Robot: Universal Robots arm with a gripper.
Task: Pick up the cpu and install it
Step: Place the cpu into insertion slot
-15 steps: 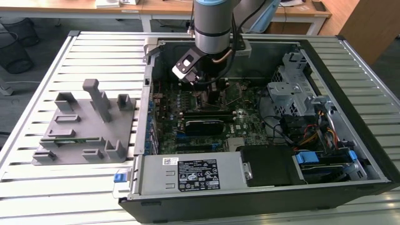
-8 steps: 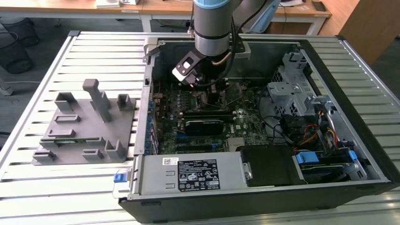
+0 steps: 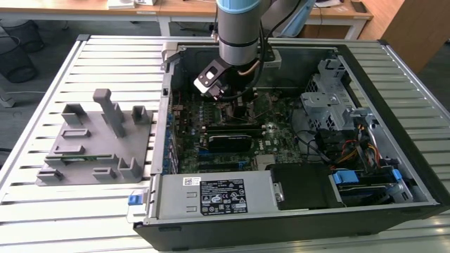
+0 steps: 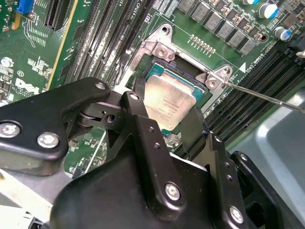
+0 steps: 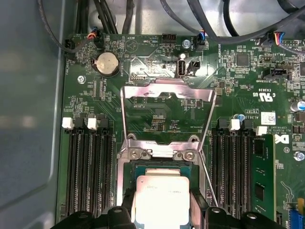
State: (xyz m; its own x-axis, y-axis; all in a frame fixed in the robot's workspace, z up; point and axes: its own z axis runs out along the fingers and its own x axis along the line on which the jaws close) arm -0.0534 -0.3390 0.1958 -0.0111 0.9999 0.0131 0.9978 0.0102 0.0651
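The gripper (image 4: 167, 113) is set wide around the cpu (image 4: 169, 101), with one black finger (image 4: 138, 102) against one edge of the chip and the other against the opposite edge. In the first wrist view the cpu (image 5: 159, 195) shows its silvery top between the two fingers, directly over the open socket (image 5: 143, 167). Whether it is fully seated I cannot tell. The socket's metal load plate (image 5: 167, 90) is swung up and open, and its wire lever (image 4: 262, 95) angles away just beside the socket. Rows of black memory slots (image 5: 88, 167) flank the socket on the green motherboard (image 5: 238, 86). In the exterior view the arm reaches down into the open computer case (image 3: 393, 63), which lies on a slatted table (image 3: 42, 84). A grey holder (image 3: 95, 142) stands well apart at the exterior view's left.
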